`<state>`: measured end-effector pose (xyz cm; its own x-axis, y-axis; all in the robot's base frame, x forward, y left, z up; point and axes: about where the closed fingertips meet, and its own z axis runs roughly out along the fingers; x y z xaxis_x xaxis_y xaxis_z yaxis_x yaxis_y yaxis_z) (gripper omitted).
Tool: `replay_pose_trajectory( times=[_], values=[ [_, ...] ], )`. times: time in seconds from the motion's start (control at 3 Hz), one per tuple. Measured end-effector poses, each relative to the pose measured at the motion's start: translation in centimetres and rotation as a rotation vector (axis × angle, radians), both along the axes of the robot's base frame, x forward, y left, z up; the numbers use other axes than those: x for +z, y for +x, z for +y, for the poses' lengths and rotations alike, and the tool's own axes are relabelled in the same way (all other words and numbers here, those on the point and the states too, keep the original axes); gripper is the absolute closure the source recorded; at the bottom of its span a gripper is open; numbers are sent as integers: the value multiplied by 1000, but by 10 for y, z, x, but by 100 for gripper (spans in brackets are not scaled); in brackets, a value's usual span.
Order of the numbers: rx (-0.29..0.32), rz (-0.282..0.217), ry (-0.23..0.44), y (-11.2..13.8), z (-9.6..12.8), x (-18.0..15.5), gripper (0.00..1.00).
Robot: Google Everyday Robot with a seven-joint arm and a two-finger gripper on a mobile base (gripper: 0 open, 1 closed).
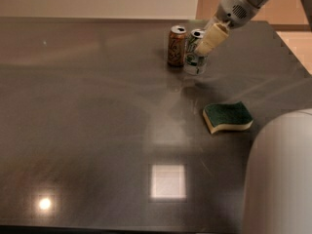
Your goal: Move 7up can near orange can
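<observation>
The 7up can, silver-white with green markings, stands upright at the far middle of the dark table. It is just to the right of the brownish-orange can, almost touching it. My gripper comes down from the upper right and is shut on the 7up can. One cream finger lies across the can's right side; the other finger is hidden behind the can. I cannot tell whether the can's base rests on the table or hangs just above it.
A green and yellow sponge lies on the table in front and to the right of the cans. A large white rounded part of the robot fills the lower right corner. The table's right edge runs just beyond the arm.
</observation>
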<state>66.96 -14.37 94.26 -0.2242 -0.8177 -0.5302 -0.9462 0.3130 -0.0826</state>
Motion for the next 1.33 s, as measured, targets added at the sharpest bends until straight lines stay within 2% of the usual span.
replay_pose_trajectory(
  times=[0.33, 0.67, 1.33],
  values=[
    [-69, 1, 17, 27, -16, -16, 100],
    [-128, -31, 39, 46, -30, -20, 82],
    [-160, -14, -6, 59, -44, -38, 35]
  ],
)
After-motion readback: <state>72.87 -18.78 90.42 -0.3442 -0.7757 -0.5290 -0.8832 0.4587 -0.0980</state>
